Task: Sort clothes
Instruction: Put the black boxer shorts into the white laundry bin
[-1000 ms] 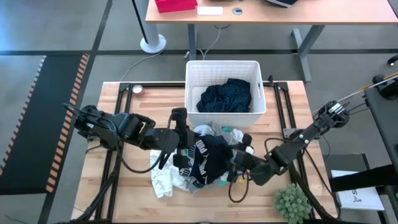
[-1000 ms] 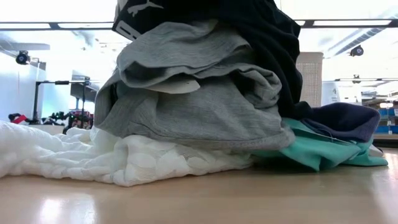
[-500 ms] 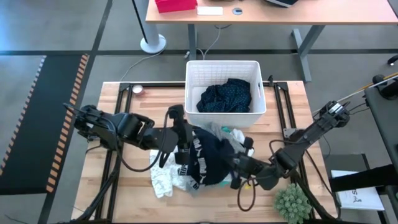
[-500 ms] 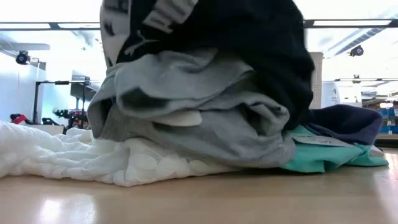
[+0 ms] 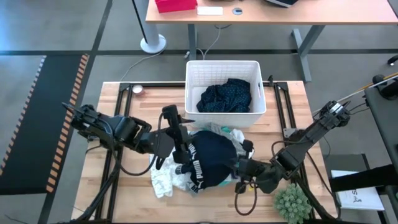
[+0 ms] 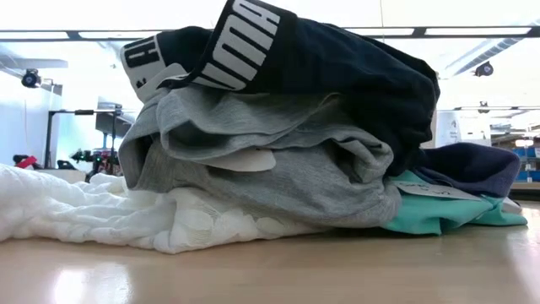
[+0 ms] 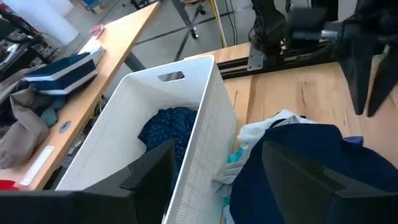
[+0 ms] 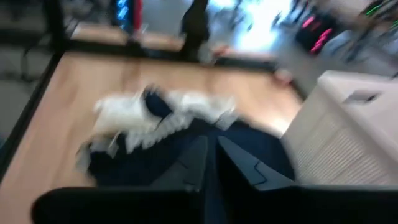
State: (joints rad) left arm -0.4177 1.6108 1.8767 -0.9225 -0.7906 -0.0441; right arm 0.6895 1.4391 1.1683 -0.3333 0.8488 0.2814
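Grey floor, wooden desk behind, hazard-striped black mat, ceiling strip lights

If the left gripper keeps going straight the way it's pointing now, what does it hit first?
Most likely the white bin. The left gripper stands open above the dark navy garment and aims at the bin's near wall. Depth is unclear, so it may brush the top of the pile first.

From my seat, the bin sits at the desk's far edge, one garment inside it. The clothes pile lies mid-desk just in front, a plant at the near right corner.
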